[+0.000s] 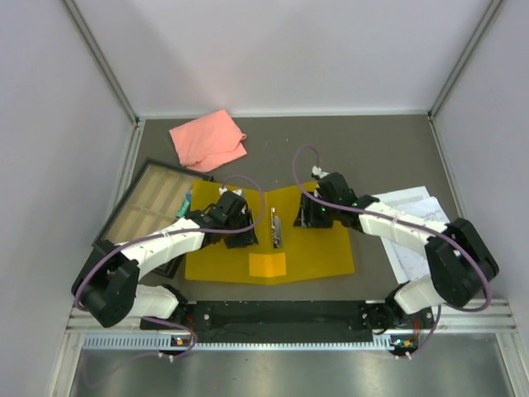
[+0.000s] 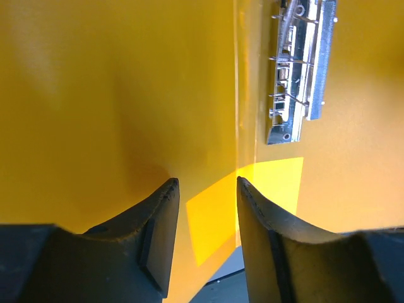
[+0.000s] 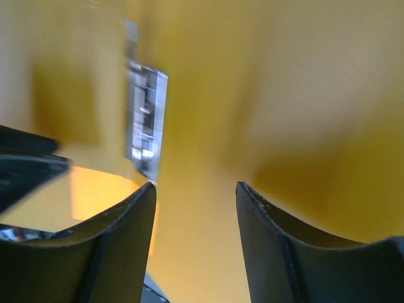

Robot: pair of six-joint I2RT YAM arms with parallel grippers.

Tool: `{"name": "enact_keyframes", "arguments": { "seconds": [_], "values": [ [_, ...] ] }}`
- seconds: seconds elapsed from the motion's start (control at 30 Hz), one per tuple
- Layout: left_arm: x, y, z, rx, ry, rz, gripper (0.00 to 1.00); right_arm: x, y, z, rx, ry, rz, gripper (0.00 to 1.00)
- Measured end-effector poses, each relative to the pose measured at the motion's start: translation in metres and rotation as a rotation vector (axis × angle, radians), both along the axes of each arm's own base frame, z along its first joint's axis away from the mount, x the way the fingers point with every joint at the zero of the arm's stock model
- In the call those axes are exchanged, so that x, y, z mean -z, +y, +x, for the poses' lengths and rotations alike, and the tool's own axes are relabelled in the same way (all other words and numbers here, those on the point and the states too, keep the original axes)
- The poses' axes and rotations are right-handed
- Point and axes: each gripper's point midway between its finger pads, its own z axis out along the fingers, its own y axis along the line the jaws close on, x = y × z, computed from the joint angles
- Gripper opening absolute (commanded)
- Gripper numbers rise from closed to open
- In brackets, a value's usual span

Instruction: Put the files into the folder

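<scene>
Apparently the folder (image 1: 314, 248) lies opened flat on the surface (image 1: 372, 157), with its metal clip (image 1: 277, 228) along the middle fold, and the files (image 1: 409, 217) are not yet inside: they rest on the surface just beside the folder's right edge. The left claw (image 1: 230, 212) hangs over the left cover and the right claw (image 1: 317, 208) over the right one. Both are moderately open and hold nothing. To do this step well, I think the right claw should go to the sheets and take them by one free edge, perhaps sliding them a little so a finger can get under. The left claw could press the left cover so the folder does not shift. The sheets should then come in low and flat over the right half, clear of the clip. Some things are hard to judge. The right arm covers part of the files, so the sheets cannot be counted. The right wrist view is blurred, and only the clip (image 3: 145, 120) and yellow plastic are recognisable. Whether either claw touches the folder, or whether the clip (image 2: 300, 69) is open, I cannot tell.
</scene>
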Motion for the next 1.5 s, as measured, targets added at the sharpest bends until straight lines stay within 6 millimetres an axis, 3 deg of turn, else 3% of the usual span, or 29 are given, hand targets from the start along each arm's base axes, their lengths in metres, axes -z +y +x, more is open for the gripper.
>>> {"name": "enact_keyframes", "arguments": {
  "seconds": [0.13, 0.33, 0.53, 0.77, 0.93, 1.07, 1.23, 1.33, 1.5],
  "values": [
    [0.001, -0.008, -0.002, 0.008, 0.003, -0.015, 0.45, -0.026, 0.042, 0.026, -0.059, -0.044, 0.071, 0.50],
    [0.003, -0.016, -0.007, 0.018, 0.013, -0.021, 0.45, -0.014, 0.073, 0.053, -0.089, -0.012, 0.086, 0.40],
    [0.004, -0.021, -0.011, 0.032, 0.017, -0.024, 0.45, 0.007, 0.082, 0.056, -0.111, 0.034, 0.077, 0.34],
    [0.002, -0.022, -0.012, 0.032, 0.013, -0.029, 0.54, 0.009, 0.081, 0.054, -0.116, 0.036, 0.069, 0.35],
    [-0.022, -0.021, -0.008, 0.037, -0.045, -0.045, 0.73, 0.001, 0.060, 0.041, -0.111, 0.005, 0.023, 0.50],
    [-0.072, -0.017, 0.009, 0.018, -0.213, -0.081, 0.83, -0.028, 0.033, 0.031, -0.095, -0.083, -0.021, 0.65],
    [-0.133, 0.006, 0.026, -0.058, -0.431, -0.092, 0.87, -0.077, -0.009, 0.027, -0.031, -0.227, -0.021, 0.82],
    [-0.147, 0.026, 0.031, -0.112, -0.492, -0.047, 0.88, -0.093, -0.043, 0.024, 0.039, -0.295, -0.047, 0.86],
    [-0.150, 0.045, 0.029, -0.146, -0.517, 0.005, 0.88, -0.088, -0.086, 0.012, 0.120, -0.311, -0.107, 0.89]
  ]
}}
